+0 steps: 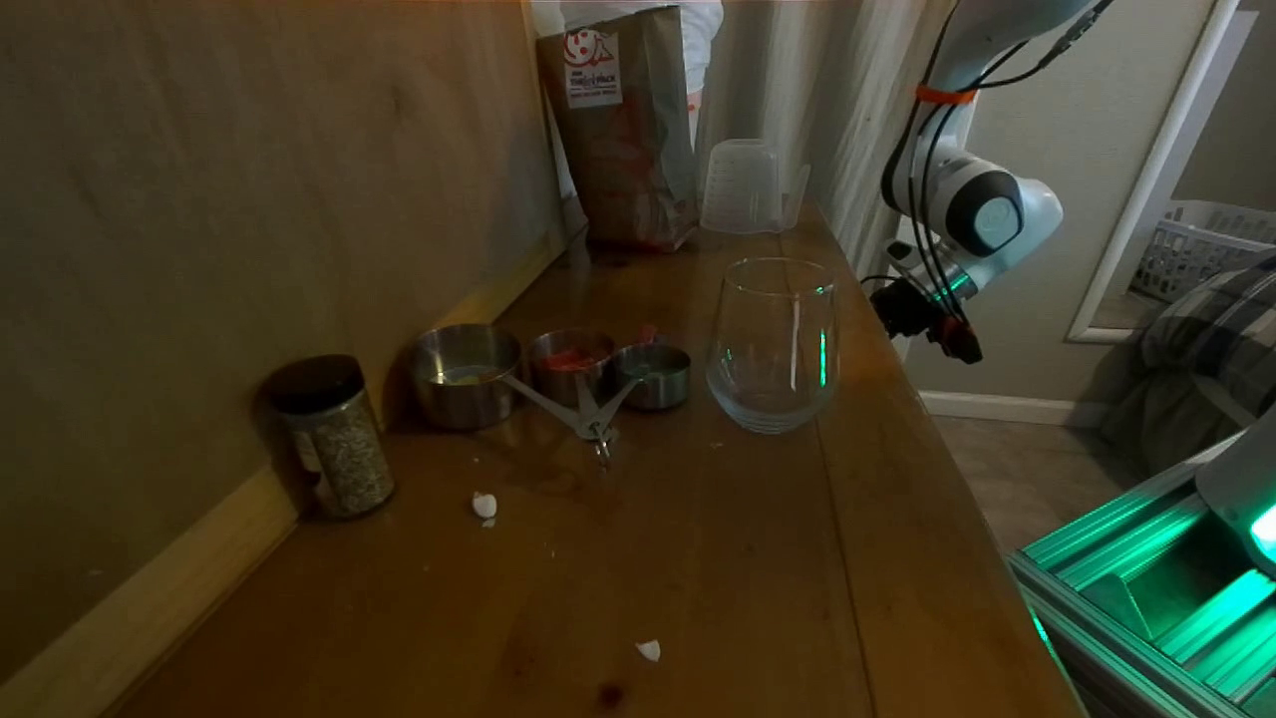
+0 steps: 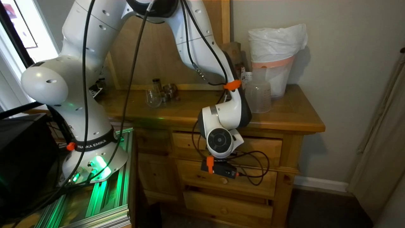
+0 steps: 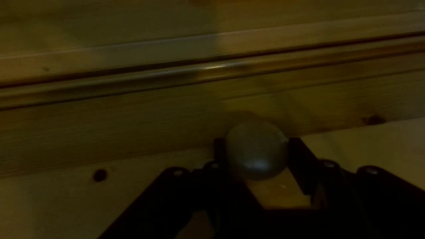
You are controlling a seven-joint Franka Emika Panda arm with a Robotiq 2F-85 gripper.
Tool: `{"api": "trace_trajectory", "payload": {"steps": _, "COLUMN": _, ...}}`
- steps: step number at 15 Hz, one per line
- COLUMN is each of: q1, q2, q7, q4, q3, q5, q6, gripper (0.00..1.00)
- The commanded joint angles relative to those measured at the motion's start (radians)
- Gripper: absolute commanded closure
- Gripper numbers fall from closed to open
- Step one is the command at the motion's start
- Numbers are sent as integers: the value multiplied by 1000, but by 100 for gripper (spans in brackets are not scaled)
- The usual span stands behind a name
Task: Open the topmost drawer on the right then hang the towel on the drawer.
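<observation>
In the wrist view, a round knob (image 3: 256, 142) sits between the two black fingers of my gripper (image 3: 257, 153); both fingers touch its sides. The top right drawer (image 2: 261, 150) shows in an exterior view, partly behind the arm's wrist, with a thin dark gap above its front. My gripper is at this drawer's front, mostly hidden there by the wrist; its black body (image 1: 902, 307) shows in an exterior view beside the table edge. The towel does not show in any view.
Below are a middle drawer (image 2: 253, 181) and a bottom drawer (image 2: 246, 209) standing ajar. On the top stand a stemless glass (image 1: 773, 349), measuring cups (image 1: 466, 389), a spice jar (image 1: 339, 449), a paper bag (image 1: 628, 140) and a plastic pitcher (image 2: 258, 96). Loose cables (image 2: 259, 158) hang by the wrist.
</observation>
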Motion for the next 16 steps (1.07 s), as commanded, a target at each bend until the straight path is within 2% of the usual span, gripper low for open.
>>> {"api": "trace_trajectory", "payload": {"steps": 1, "q1": 6, "q2": -21, "q7": -19, "q4": -38, "q3": -53, "q5": 18, "q6": 34, "gripper": 76}}
{"api": "trace_trajectory", "payload": {"steps": 10, "q1": 8, "q2": -78, "q7": -29, "q4": -114, "q3": -129, "q5": -16, "q6": 87, "gripper": 76}}
{"api": "trace_trajectory", "payload": {"steps": 16, "q1": 2, "q2": -92, "q7": -10, "q4": -130, "q3": -150, "q5": -45, "q6": 146, "gripper": 76}}
